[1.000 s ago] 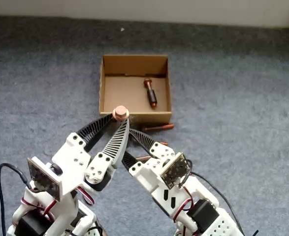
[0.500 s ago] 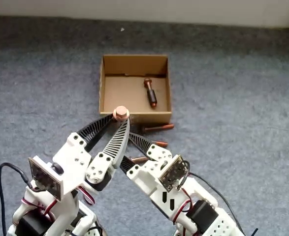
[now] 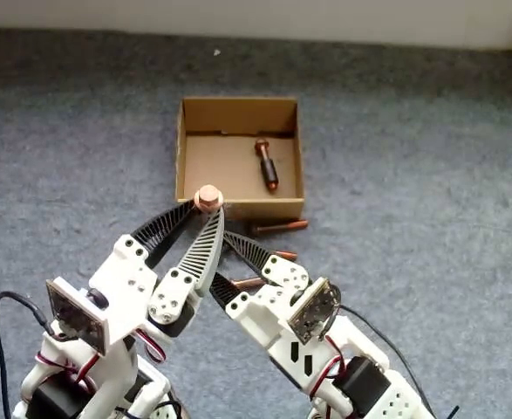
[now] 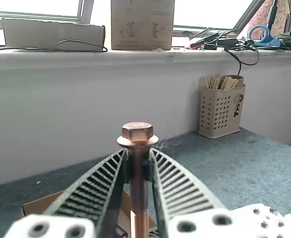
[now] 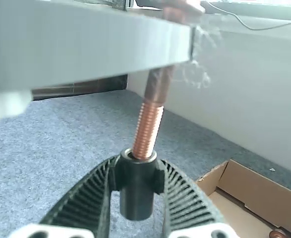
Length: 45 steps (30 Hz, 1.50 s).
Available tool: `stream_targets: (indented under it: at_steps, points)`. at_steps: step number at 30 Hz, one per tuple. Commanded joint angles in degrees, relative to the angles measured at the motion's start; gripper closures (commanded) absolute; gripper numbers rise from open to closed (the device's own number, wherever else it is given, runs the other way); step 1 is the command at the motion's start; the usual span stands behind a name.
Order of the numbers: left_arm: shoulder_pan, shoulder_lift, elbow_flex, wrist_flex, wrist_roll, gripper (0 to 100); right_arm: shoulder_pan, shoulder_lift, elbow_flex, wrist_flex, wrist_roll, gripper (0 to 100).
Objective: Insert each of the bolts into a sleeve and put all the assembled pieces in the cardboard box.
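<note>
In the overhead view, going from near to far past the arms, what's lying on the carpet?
nearest bolt → second bolt → third bolt, lying along the box front → cardboard box near wall → assembled piece inside it

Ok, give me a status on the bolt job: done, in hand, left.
Done: one assembled piece lies in the cardboard box. In hand: the left claw holds a bolt upright, its threaded tip in the mouth of the black sleeve gripped by the right claw. Left: seating this bolt, boxing it, then the three loose bolts on the carpet near the box.
</note>
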Motion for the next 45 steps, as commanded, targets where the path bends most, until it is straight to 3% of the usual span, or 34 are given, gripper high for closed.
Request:
stream_targets:
  at_steps: [1,14,20,30,34,39,45]
  points:
    - [-0.66,0.13,0.84,-0.18,0.26,99,-0.31,-0.92,-4.35,-1.54,0.44,99.4]
    - [-0.75,-1.63,0.13,3.69,0.09,99,3.91,-0.92,-4.70,-1.54,0.35,99.4]
    - [-0.75,-1.80,-1.01,4.22,-0.09,99,4.53,-0.92,-4.70,-1.54,-6.59,99.4]
    - [-0.84,-1.71,-0.57,7.74,-0.26,99,4.53,-0.92,-4.79,-1.54,-6.51,99.4]
    - [-0.75,-1.71,-0.48,11.34,-5.45,99,4.53,-0.92,-4.79,-1.54,-6.51,99.4]
    - [-1.27,-1.71,-0.57,16.97,-5.63,86,4.53,-0.92,-4.79,-1.54,-6.51,99.4]
    - [-9.89,-1.71,-2.95,20.31,-5.01,78,4.53,-0.92,-4.70,-1.36,-6.51,99.4]
